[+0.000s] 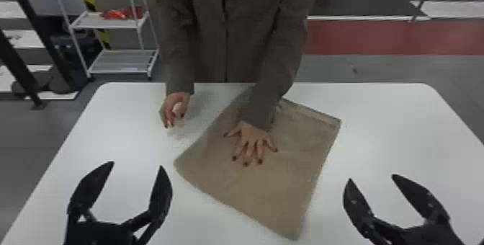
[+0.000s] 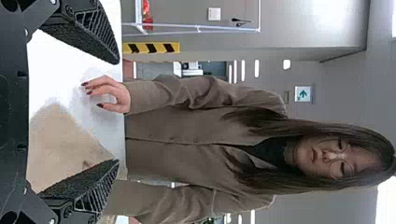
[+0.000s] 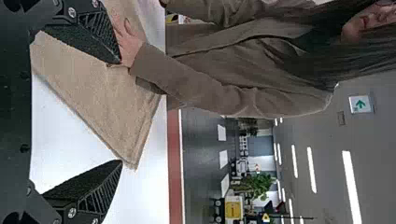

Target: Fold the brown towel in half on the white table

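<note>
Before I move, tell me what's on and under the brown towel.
A person's spread hand rests on the brown towel, a sleeve above its far part. The white table shows around it; whatever lies beneath the cloth is covered.

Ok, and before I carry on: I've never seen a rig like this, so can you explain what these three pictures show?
You're looking through a two-armed robot's cameras. The head view looks forward and down from its head. Each of the other two comes from a wrist and is turned on its side, so upright things lie sideways.

The black pincers are its left claw and right claw, both open and empty. On the white table lies the brown towel, set at a slant. Across from the robot stands a person, with one hand spread flat on the towel and the other hand loosely curled beside it. Nothing is gripped.
</note>
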